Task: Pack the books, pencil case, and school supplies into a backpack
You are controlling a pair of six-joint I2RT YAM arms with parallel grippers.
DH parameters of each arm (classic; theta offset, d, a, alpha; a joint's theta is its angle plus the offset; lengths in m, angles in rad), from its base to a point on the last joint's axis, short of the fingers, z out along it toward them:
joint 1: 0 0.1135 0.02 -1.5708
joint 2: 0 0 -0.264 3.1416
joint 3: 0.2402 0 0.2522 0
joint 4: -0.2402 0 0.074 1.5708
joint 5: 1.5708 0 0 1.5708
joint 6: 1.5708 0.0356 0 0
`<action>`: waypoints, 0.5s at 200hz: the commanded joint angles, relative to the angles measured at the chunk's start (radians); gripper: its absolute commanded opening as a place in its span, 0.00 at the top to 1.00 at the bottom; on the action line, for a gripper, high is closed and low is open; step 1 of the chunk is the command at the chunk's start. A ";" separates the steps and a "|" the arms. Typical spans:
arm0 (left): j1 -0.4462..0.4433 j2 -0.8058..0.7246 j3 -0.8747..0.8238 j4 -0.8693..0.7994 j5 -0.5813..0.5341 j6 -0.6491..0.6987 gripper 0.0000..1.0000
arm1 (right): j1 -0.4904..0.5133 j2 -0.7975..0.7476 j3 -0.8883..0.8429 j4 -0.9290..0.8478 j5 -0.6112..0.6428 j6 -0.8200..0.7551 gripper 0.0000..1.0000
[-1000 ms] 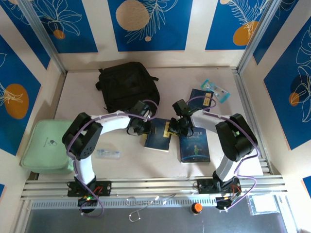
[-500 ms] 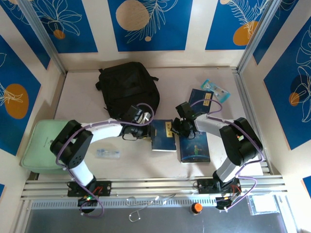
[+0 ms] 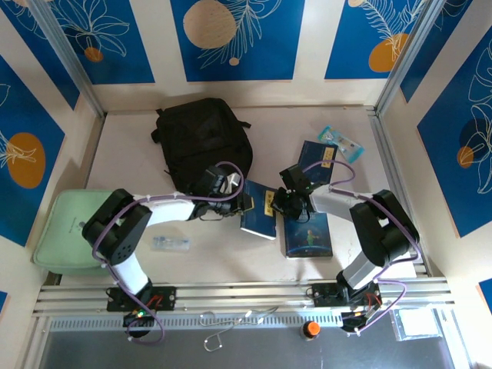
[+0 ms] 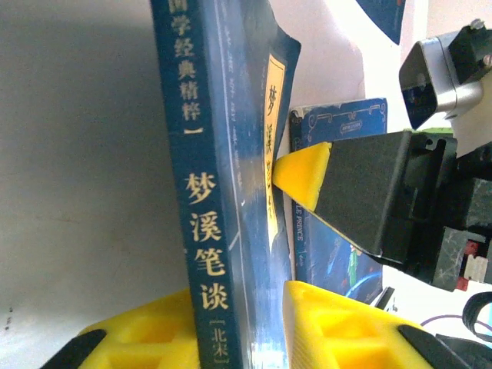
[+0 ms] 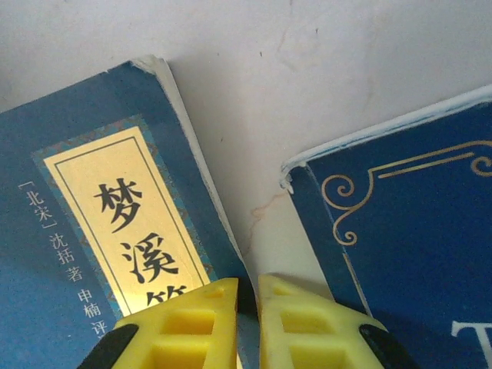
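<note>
Table point(image 3: 223, 255) with backpack point(image 3: 201, 138), books point(image 3: 259, 214) outside it

Navy, gold and yellow.
Yellow fingers point(image 5: 184, 327); left of them navy book point(image 5: 54, 231) with black-lettered yellow label point(image 5: 131, 223); right, blue book point(image 5: 415, 231), gold scrollwork.

We find the backpack point(image 3: 201, 142) far on the table point(image 3: 207, 257), left of centre. Near and right of it sits the labelled book point(image 3: 258, 215). The Little Prince book point(image 3: 307, 234) is just right of that, another book point(image 3: 317, 157) lies behind, and the zip case point(image 3: 73, 231) is at the far right.
</note>
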State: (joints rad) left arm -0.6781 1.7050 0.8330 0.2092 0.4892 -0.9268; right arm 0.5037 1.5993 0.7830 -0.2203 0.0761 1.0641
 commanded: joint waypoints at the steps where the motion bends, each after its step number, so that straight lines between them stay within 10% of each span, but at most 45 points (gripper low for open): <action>1: -0.015 -0.003 0.012 -0.001 -0.005 0.002 0.77 | 0.019 -0.003 -0.045 -0.100 0.008 -0.003 0.87; 49: -0.015 -0.076 0.052 -0.107 -0.055 0.048 1.00 | -0.006 -0.153 -0.050 -0.103 0.028 -0.077 0.73; 100: -0.005 -0.176 0.162 -0.187 -0.122 0.083 1.00 | -0.078 -0.372 -0.100 0.010 -0.116 -0.097 0.38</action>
State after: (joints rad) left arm -0.6849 1.6024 0.9100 0.0513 0.4145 -0.8757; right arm 0.4656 1.3083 0.7044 -0.2665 0.0566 0.9798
